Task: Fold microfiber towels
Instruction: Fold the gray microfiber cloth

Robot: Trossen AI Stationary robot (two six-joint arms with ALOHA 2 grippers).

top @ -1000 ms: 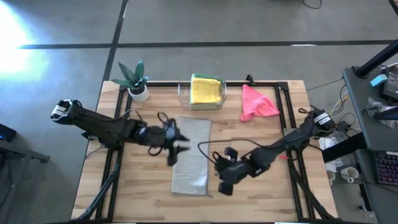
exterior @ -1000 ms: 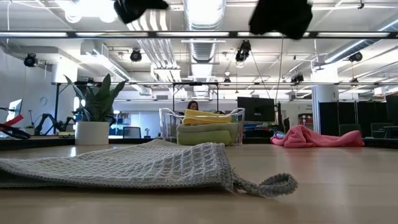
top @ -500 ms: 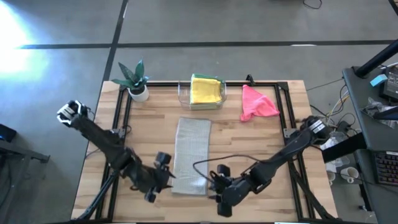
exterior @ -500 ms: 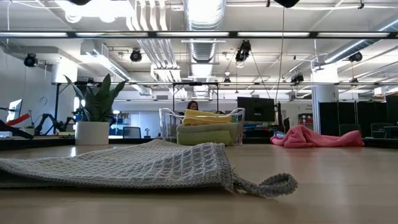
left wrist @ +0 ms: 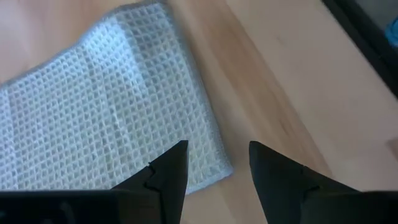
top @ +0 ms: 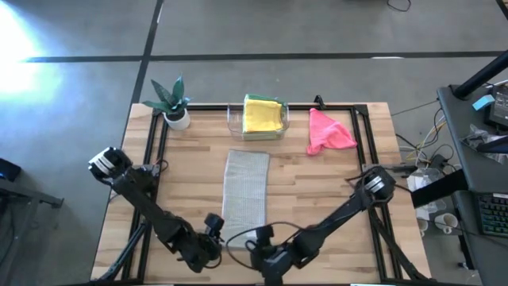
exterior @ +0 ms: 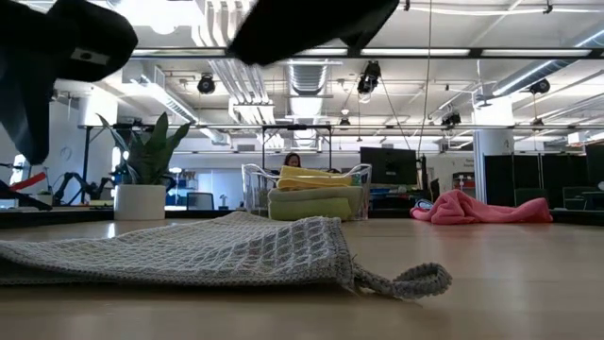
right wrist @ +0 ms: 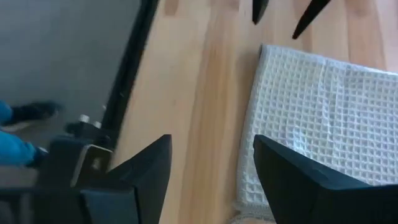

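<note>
A grey waffle-weave towel lies folded into a long strip in the middle of the table, flat on the wood, with a small loop at its near corner. My left gripper hovers open above the strip's near left corner. My right gripper hovers open beside the near right corner, with the towel's edge next to its fingers. A yellow towel sits on a lime green one in the clear tray. A pink towel lies crumpled at the far right.
The clear plastic tray stands at the far middle and a potted plant at the far left. Black frame rails run along the table's sides. Bare wood lies on both sides of the grey strip.
Both grippers have gone toward the table's near edge, the left one from the strip's left side to its near left corner, the right one to the near right corner. The grey towel has stayed where it was.
</note>
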